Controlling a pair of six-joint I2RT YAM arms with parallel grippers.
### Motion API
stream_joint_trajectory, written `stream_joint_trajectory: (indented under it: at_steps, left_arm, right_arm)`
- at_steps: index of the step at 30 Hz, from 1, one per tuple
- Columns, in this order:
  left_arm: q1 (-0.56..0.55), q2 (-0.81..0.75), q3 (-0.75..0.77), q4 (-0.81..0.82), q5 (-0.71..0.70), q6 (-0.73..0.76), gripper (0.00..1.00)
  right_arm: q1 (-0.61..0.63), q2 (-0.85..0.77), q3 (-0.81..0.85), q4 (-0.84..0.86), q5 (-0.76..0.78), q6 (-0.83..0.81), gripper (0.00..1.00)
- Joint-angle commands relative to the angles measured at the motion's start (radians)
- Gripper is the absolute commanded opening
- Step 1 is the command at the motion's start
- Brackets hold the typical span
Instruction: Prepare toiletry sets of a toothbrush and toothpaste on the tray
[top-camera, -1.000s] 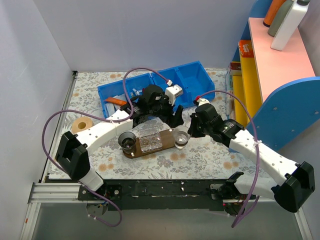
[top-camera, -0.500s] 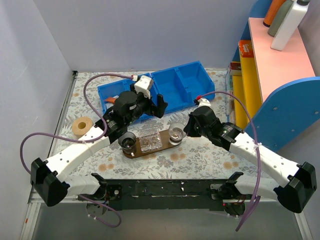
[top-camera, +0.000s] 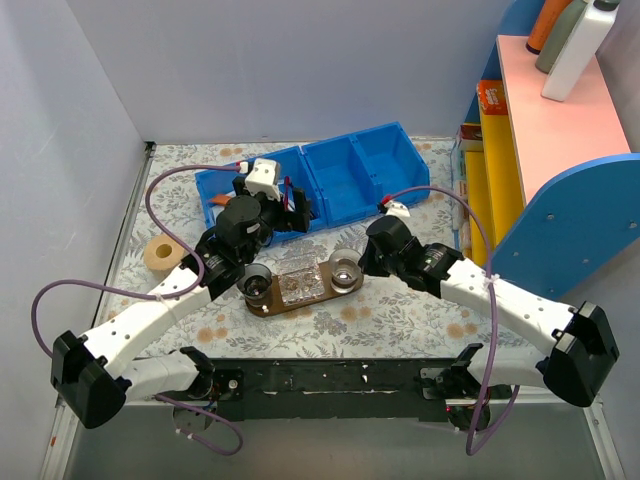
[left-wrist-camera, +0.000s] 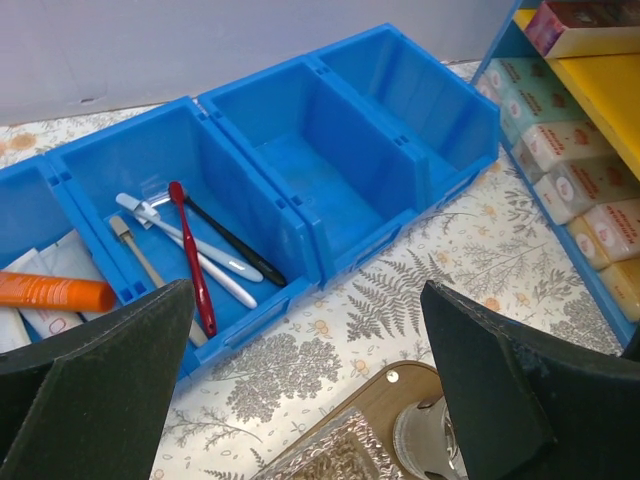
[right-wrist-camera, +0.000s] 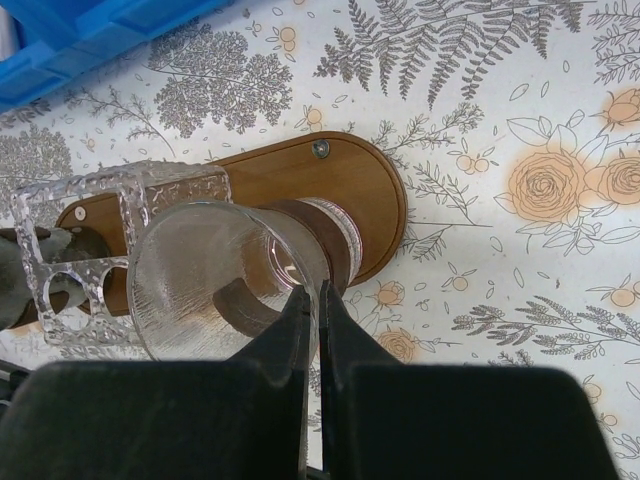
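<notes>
Left gripper (left-wrist-camera: 310, 395) jaws spread wide above blue bin (left-wrist-camera: 262, 165); move forward and down to white toothbrush (left-wrist-camera: 180, 232), clear of red toothbrush (left-wrist-camera: 190, 260) alongside; right gripper (right-wrist-camera: 318, 300) pinching glass cup (right-wrist-camera: 215, 270) rim over tray (right-wrist-camera: 350, 180).

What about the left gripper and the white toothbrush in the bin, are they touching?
Apart. The left wrist view shows the left gripper open above the table, the toothbrush lying in the blue bin well beyond its fingers.

top external: overhead from rear, far | left wrist: facing bins (left-wrist-camera: 300, 165), near | right wrist: close above tray (right-wrist-camera: 352, 182) | shared: tray
</notes>
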Motion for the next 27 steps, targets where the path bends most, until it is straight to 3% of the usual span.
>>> stream_joint_trajectory:
  at_steps: [1,17,27]
  left_arm:
    - [0.035,-0.049,-0.024,0.014,-0.031,-0.029,0.98]
    - [0.079,-0.061,-0.029,0.025,0.036,-0.064,0.98]
    - [0.079,-0.054,-0.029,0.025,0.047,-0.067,0.98]
  right_arm:
    - [0.018,-0.011,0.042,0.076,0.056,0.080,0.01]
    - [0.130,0.110,0.160,0.010,0.218,0.142,0.01]
    - [0.131,0.088,0.111,0.027,0.258,0.176,0.01]
